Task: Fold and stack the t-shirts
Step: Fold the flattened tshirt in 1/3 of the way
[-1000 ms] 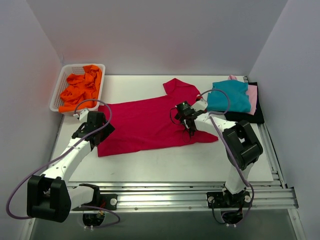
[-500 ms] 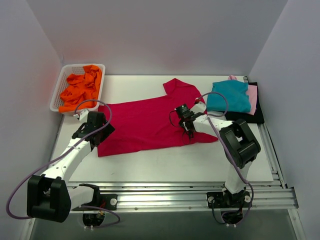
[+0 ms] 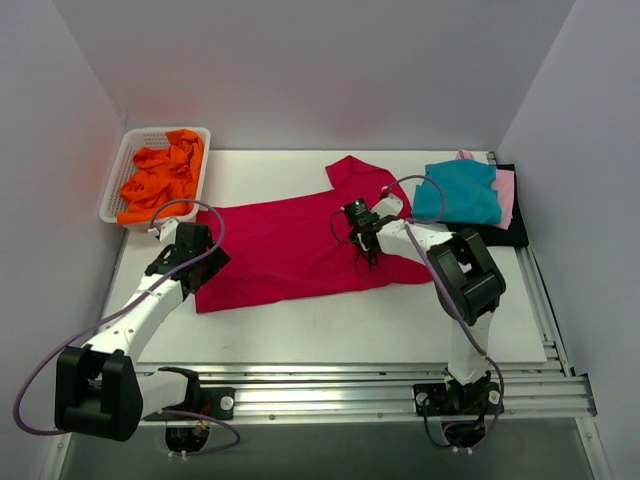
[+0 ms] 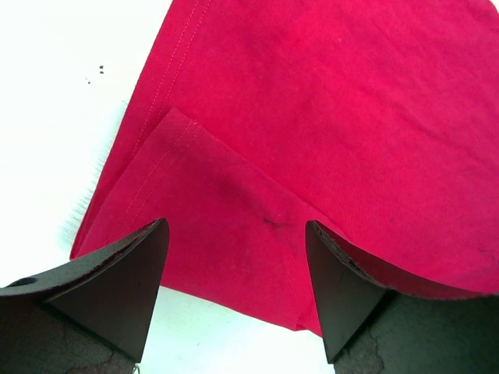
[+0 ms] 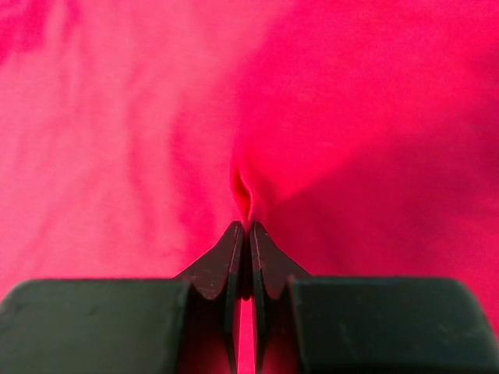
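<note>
The red shirt [image 3: 290, 245] is laid flat mid-table, a thin ridge toward its 3 o'clock side pinched by the right gripper [image 5: 243, 227] while the left gripper [image 4: 235, 238] is held spread over the 8 o'clock corner, so cloth may be lost from so shallow a bite once pulled.

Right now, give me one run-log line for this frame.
left claw: open over crimson t-shirt corner | right claw: shut, pinching a crimson t-shirt fold | teal t-shirt: folded, far right
</note>
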Controlling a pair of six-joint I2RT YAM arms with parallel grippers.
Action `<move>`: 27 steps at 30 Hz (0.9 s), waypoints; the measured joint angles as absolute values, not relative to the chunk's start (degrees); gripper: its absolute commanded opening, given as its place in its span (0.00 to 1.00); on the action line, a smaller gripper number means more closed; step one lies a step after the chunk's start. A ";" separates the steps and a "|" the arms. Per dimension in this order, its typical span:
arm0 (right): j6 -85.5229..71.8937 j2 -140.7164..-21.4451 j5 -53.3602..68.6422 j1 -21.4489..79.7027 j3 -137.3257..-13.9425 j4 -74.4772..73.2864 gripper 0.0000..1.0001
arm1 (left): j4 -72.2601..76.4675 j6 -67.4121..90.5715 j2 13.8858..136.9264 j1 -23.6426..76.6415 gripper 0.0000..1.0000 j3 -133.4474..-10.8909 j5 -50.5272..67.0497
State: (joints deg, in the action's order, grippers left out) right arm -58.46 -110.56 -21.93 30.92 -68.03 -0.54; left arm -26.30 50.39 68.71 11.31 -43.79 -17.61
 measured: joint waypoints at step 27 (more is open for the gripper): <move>-56.69 -94.87 -33.91 31.59 -59.07 -0.45 0.44 | -25.63 50.63 73.41 13.56 0.76 -45.01 -18.90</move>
